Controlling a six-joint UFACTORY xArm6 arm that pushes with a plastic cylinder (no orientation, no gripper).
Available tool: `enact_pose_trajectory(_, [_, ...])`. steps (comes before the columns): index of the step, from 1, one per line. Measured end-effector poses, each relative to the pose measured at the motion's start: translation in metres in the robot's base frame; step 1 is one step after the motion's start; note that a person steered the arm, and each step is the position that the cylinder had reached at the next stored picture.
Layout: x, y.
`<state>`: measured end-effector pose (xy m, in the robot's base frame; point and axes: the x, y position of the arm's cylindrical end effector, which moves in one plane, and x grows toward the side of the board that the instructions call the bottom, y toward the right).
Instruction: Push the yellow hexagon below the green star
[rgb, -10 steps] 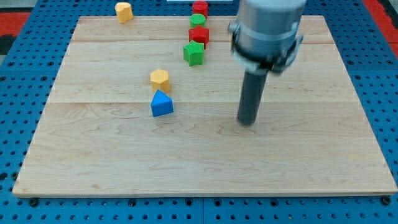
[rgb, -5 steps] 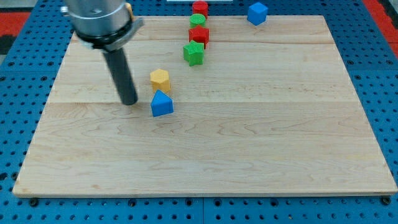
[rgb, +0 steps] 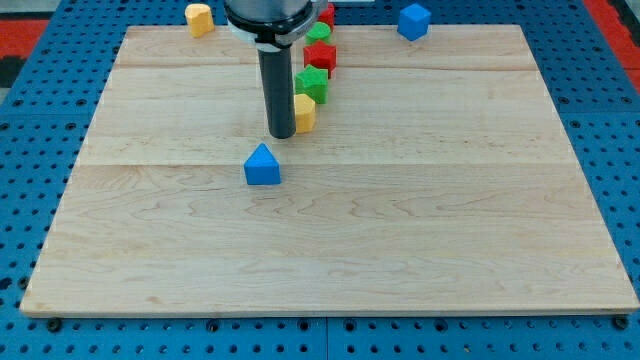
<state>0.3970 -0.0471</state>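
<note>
The yellow hexagon (rgb: 304, 113) sits on the wooden board, just under the green star (rgb: 313, 84) and touching it or nearly so. My dark rod stands right against the hexagon's left side and hides part of it. My tip (rgb: 281, 134) is at the hexagon's lower left. The blue triangle (rgb: 262, 165) lies a little below and left of my tip.
Above the green star runs a column: a red block (rgb: 321, 56), a green block (rgb: 318, 33) and a red block (rgb: 325, 13). A yellow block (rgb: 199, 18) lies on the board at its top edge, toward the left. A blue cube (rgb: 414, 20) lies at the top right.
My tip has swung from the left of the hexagon to its side and pushed it up and right, from above the blue triangle to just under the green star.
</note>
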Motion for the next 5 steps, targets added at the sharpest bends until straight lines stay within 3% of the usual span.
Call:
enact_pose_trajectory(2, [0.001, 0.021])
enact_pose_trajectory(4, [0.003, -0.058])
enact_pose_trajectory(5, [0.066, -0.062])
